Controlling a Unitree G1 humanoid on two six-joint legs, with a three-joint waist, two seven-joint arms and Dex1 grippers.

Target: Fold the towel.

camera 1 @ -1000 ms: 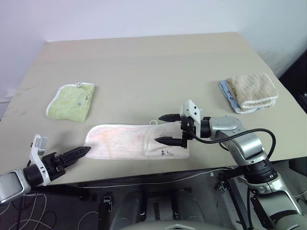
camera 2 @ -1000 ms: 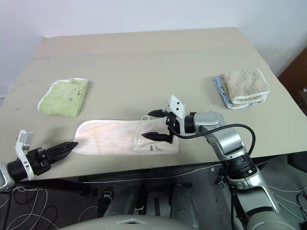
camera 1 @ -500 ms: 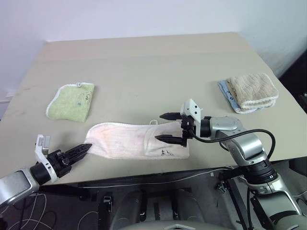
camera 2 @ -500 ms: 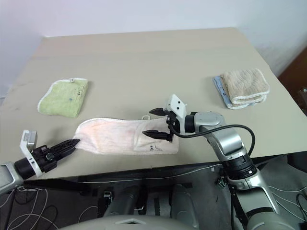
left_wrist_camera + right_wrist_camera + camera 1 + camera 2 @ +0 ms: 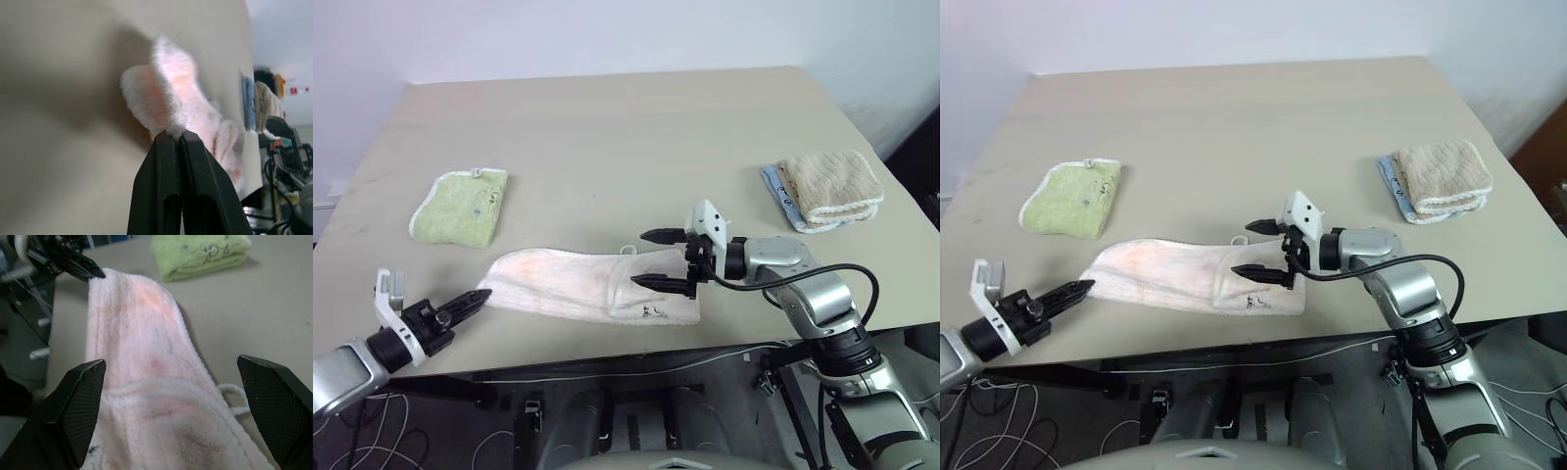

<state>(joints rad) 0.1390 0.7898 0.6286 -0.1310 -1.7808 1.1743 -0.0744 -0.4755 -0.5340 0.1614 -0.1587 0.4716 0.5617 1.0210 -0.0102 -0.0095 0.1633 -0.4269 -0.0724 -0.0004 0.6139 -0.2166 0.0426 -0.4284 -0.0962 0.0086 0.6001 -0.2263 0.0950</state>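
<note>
1. Lying lengthwise near the front edge of the table, the pale pink towel stretched between your two grippers, its far long edge trimmed with a white stitched border.
2. Your left gripper was clenched on the towel's left end; the left wrist view showed its black fingers pressed together on a pinch of terry, with that corner raised slightly off the tabletop.
3. Your right gripper hovered over the towel's right end with its jaws spread wide, one fingertip over the far edge and the other over the near part; whether either tip touched the cloth could not be told.
4. A small white loop lay on the table just beside the towel's far edge, close to the right gripper.
5. A small dark embroidered mark sat near the towel's front right corner.
6. You could see a folded light green towel resting well apart on the left of the table.
7. A folded beige towel lay on a blue-edged cloth at the table's right side.
</note>
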